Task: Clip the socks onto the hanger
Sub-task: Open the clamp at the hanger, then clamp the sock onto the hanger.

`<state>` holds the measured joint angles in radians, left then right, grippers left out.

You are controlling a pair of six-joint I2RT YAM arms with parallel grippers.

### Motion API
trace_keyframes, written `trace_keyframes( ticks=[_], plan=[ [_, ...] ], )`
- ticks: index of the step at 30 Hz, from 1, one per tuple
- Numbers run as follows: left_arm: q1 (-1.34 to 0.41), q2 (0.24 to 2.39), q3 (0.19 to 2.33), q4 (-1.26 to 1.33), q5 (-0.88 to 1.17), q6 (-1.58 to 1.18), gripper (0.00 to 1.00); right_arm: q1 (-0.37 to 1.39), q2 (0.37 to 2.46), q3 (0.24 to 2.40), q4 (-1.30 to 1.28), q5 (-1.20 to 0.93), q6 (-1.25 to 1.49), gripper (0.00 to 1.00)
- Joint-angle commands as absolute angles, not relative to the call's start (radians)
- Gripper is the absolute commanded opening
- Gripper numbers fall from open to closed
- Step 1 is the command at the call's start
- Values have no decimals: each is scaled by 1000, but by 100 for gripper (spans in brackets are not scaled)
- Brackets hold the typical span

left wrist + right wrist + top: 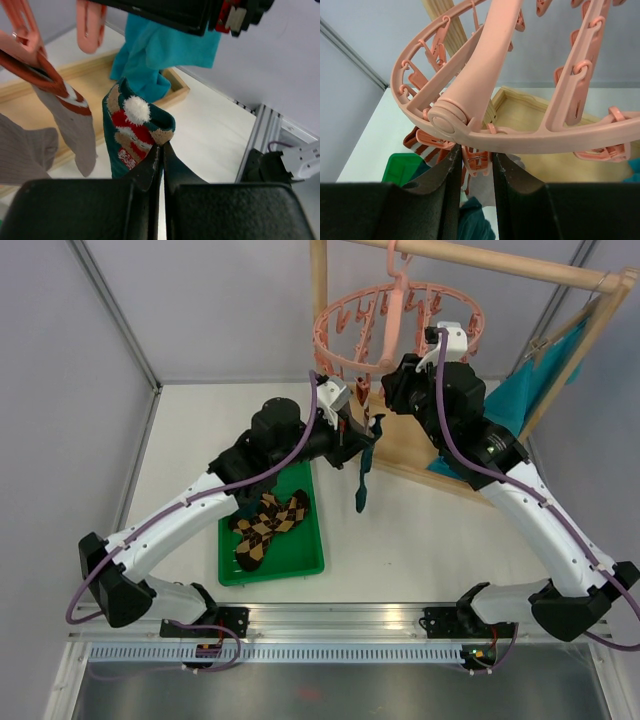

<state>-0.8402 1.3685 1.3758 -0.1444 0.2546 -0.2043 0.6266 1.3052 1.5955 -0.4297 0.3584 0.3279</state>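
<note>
The left gripper (161, 152), jaws pinching the cuff of a teal sock (131, 135), holds it beneath the hanger (470, 95) while the right gripper (474, 157) squeezes a clip (478, 162), seemingly to open it (an argyle sock (268, 525) lies in the tray (312, 562)).

The top view looks steeply down from behind the arm bases over the whole table (420, 540). The left wrist view looks along its fingers (150, 170), close on the teal sock (125, 145). The right wrist view looks slightly down, close to the hanger (470, 85), which all three share.
</note>
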Motion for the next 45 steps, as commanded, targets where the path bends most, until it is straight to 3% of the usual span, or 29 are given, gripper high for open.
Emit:
trace_keyframes(
  ticks=[1,22,45],
  plan=[
    [-848,1387,1352,-5,175,-210,2,657,1364,1621,-555,363,379,0],
    [-850,1451,1339,163,60,-202,2,660,1371,1647,-604,410,383,0],
    [-851,1499,1348,181,55,-201,2,658,1374,1667,-629,420,376,0]
  ],
)
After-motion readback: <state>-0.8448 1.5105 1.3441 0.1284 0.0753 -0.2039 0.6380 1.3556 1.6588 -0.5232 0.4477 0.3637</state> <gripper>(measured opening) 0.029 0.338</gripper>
